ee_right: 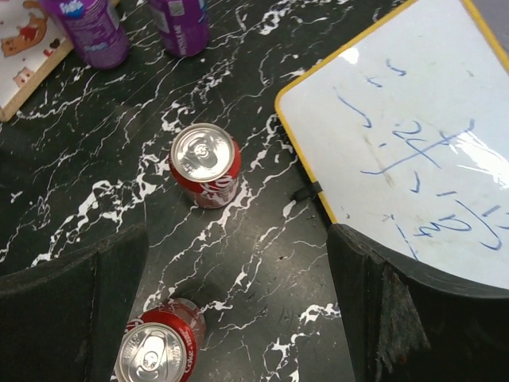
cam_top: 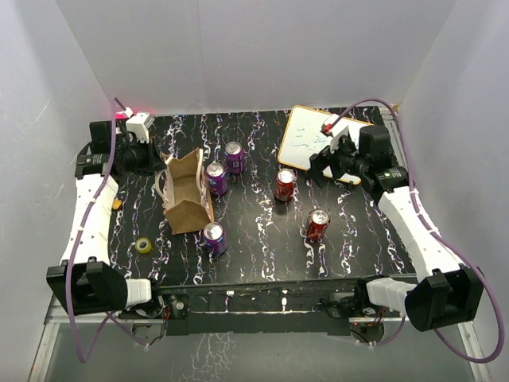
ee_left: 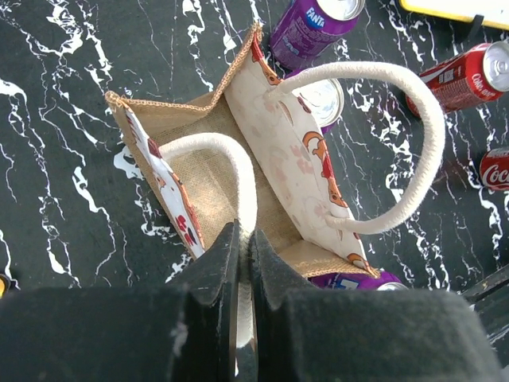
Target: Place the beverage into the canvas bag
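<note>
The canvas bag (cam_top: 187, 197) stands open at the left-middle of the table; it is tan with pale loop handles and a printed lining. In the left wrist view the bag (ee_left: 215, 119) shows only its bare floor inside. My left gripper (ee_left: 245, 235) is shut on the bag's near handle (ee_left: 238, 171); it sits at the bag's left side in the top view (cam_top: 157, 165). Three purple cans (cam_top: 216, 178) (cam_top: 235, 157) (cam_top: 214, 238) stand beside the bag. Two red cans (cam_top: 285, 185) (cam_top: 317, 224) stand mid-table. My right gripper (ee_right: 237, 239) is open and empty above the red cans (ee_right: 205, 163) (ee_right: 155, 350).
A yellow-framed whiteboard (cam_top: 306, 137) lies at the back right, under my right arm, and shows in the right wrist view (ee_right: 413, 119). A small yellow tape roll (cam_top: 143, 245) lies at the front left. White walls close in the table on three sides.
</note>
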`<state>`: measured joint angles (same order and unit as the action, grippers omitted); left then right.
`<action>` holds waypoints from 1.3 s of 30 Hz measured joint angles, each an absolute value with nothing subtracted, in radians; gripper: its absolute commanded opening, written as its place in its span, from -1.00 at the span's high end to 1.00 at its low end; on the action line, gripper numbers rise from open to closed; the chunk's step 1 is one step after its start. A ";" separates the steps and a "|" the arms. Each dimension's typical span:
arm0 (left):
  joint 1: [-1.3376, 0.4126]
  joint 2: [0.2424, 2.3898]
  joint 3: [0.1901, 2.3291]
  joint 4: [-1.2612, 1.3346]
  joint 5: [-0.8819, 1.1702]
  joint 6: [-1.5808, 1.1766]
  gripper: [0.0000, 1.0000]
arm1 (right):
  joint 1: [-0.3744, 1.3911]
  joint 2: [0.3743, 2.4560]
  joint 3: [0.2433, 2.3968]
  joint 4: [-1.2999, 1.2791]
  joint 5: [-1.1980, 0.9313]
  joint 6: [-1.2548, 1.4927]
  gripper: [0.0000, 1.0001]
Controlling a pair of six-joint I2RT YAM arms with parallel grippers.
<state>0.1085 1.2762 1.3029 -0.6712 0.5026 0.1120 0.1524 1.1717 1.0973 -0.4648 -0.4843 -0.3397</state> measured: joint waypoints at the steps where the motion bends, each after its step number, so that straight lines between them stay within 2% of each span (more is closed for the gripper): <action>1: 0.108 1.290 1.310 -0.677 0.510 0.128 1.00 | 0.167 1.183 1.097 -0.468 -0.487 -0.349 -0.96; 6: 0.107 1.357 1.343 -0.691 0.538 0.186 0.98 | 0.247 1.225 1.081 -0.474 -0.486 -0.398 -0.96; 10: 0.107 1.374 1.349 -0.693 0.550 0.209 0.78 | 0.307 1.254 1.047 -0.468 -0.483 -0.421 -0.97; 13: 0.107 1.373 1.351 -0.686 0.542 0.205 0.72 | 0.349 1.285 1.030 -0.456 -0.465 -0.417 -0.96; 15: 0.107 1.367 1.348 -0.675 0.525 0.192 0.72 | 0.375 1.313 1.030 -0.433 -0.448 -0.411 -0.96; 19: 0.107 1.326 1.320 -0.647 0.490 0.171 0.86 | 0.413 1.363 1.028 -0.393 -0.428 -0.399 -0.97; 29: 0.107 1.274 1.288 -0.641 0.513 0.110 0.85 | 0.461 1.443 1.025 -0.340 -0.368 -0.403 -0.97; 31: 0.104 1.274 1.287 -0.647 0.519 0.101 0.69 | 0.461 1.453 1.026 -0.333 -0.340 -0.401 -0.97; 36: 0.102 1.267 1.267 -0.646 0.513 0.086 0.11 | 0.461 1.457 1.032 -0.325 -0.304 -0.389 -0.96; 38: 0.101 1.266 1.267 -0.643 0.495 0.087 -0.38 | 0.461 1.457 1.038 -0.323 -0.303 -0.387 -0.97; 39: 0.101 1.266 1.270 -0.644 0.483 0.090 -0.54 | 0.461 1.454 1.038 -0.318 -0.302 -0.387 -0.97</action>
